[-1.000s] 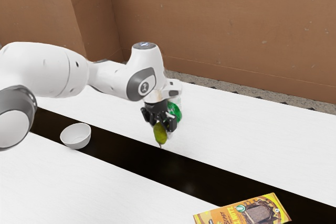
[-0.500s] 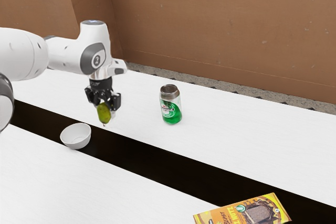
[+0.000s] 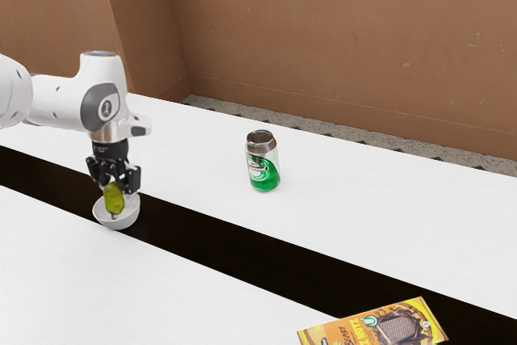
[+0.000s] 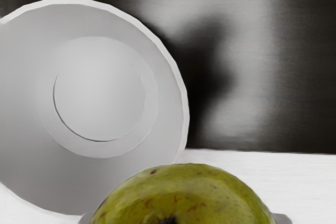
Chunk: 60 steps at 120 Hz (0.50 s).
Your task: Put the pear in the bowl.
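At the exterior view's left, my gripper [image 3: 115, 183] is shut on the green pear [image 3: 114, 199], which hangs stem down. Behind the pear's lower end is the white bowl [image 3: 118, 222], overlapped by it in that view. In the wrist view the speckled pear [image 4: 184, 195] sits at the lower edge, with grey bits of my gripper [image 4: 183, 218] on both its sides. The bowl [image 4: 100, 98] shows its bare inside there, its rim partly covered by the pear. Whether pear and bowl touch, I cannot tell.
A green drink can with a silver top [image 3: 262, 162] stands on the white table [image 3: 363, 199], well away from the bowl. A yellow box [image 3: 376, 327] lies at the near edge. A dark strip [image 3: 242, 244] crosses the table under the bowl.
My hand has carried the pear toward the exterior view's left, and lately lower, to the bowl. The can, first partly hidden behind the hand, is uncovered. Bowl and box have not moved.
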Motion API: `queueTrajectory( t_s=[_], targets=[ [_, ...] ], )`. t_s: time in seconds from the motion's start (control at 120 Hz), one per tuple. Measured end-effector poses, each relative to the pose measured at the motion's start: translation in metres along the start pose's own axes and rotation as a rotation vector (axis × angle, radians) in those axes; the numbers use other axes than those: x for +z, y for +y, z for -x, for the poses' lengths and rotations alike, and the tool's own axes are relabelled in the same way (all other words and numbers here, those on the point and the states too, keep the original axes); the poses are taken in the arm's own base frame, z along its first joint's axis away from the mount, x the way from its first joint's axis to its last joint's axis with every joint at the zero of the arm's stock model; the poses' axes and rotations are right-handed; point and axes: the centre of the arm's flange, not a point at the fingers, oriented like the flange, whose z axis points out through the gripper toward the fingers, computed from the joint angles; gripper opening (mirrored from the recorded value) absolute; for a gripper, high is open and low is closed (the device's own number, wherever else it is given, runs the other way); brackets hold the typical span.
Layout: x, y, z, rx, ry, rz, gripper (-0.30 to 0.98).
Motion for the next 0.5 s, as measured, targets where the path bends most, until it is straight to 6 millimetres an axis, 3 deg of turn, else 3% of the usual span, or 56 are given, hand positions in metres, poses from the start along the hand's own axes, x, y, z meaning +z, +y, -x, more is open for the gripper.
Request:
queueTrajectory(
  t_s=[0.242,0.5],
  targets=[
    [0.014,-0.027,-0.010,-0.011,-0.021,-0.037,0.19],
    [0.032,-0.034,-0.035,0.003,-0.049,-0.078,0.20]
  ],
)
